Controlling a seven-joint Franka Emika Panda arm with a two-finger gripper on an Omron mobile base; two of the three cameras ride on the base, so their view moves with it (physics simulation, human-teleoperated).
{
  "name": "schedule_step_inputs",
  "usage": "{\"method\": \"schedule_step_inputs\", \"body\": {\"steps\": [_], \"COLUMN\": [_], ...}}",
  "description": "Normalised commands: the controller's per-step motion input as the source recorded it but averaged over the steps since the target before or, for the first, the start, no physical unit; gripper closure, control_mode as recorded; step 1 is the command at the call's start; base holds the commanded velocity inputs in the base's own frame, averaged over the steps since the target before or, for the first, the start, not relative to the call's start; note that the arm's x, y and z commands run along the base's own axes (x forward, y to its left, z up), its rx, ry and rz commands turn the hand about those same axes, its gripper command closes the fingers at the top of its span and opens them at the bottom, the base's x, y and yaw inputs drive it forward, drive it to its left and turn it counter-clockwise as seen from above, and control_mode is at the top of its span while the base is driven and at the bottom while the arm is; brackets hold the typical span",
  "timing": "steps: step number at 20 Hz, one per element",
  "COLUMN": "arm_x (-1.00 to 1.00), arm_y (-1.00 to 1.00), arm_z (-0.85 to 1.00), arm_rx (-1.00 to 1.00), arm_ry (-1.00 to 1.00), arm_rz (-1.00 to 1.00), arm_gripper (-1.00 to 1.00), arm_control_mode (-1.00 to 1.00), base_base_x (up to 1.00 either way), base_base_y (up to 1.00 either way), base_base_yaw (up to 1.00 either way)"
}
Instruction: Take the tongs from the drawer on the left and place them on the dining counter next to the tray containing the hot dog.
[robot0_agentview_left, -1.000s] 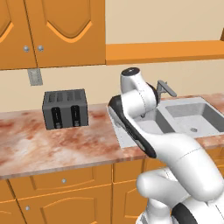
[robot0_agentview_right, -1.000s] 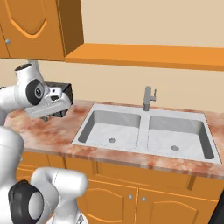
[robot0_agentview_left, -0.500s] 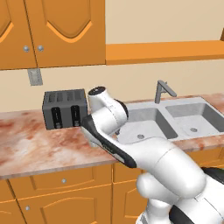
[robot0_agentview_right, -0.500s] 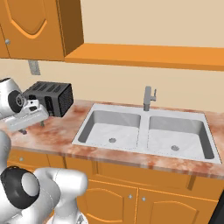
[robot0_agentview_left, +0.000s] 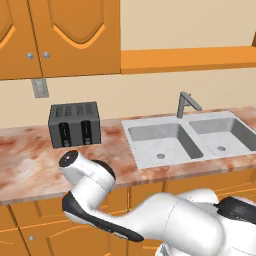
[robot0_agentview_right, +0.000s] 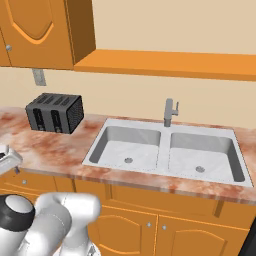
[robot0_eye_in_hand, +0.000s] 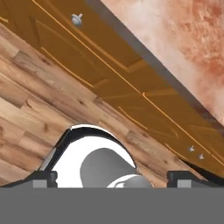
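Drawer (robot0_eye_in_hand: 87, 41) knob (robot0_eye_in_hand: 77, 19) — hand view

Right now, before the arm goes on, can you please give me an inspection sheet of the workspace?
Surface: marbled counter, with a double sink set in it.
Job's things: drawer with round knob, shut.
Clutter: toaster; faucet.
Grippers: gripper low before the cabinet fronts, fingers wide apart, holding nothing.
Cables: nothing seen.
Surroundings: orange wall cabinets, wall outlet, wooden floor.

Orange drawer (robot0_eye_in_hand: 65, 37), silver knob (robot0_eye_in_hand: 77, 18), perhaps reddish marbled counter (robot0_eye_in_hand: 183, 39).
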Motion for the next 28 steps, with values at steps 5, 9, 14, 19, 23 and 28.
{"method": "schedule_step_inputs", "body": {"steps": [5,9,14,19,23,28], "arm_x": [-0.85,-0.26,-0.03,-0.20,-0.22,-0.02], "arm_y": [0.23,0.00,0.00,0.00,0.00,-0.02], "arm_z": [-0.29,-0.05,-0.26,-0.27,-0.18,-0.07], "arm_rx": [0.17,0.06,0.28,0.51,0.53,0.41], "arm_ry": [-0.38,-0.51,-0.46,-0.41,-0.33,-0.18], "arm_rz": [0.00,-0.02,-0.09,-0.08,-0.07,-0.04], "arm_gripper": [-1.00,-1.00,-1.00,-1.00,-1.00,-1.00], "arm_control_mode": [-1.00,-1.00,-1.00,-1.00,-1.00,-1.00], "base_base_x": [0.00,0.00,0.00,0.00,0.00,0.00], "base_base_y": [0.00,0.00,0.00,0.00,0.00,0.00], "base_base_yaw": [0.00,0.00,0.00,0.00,0.00,0.00]}}
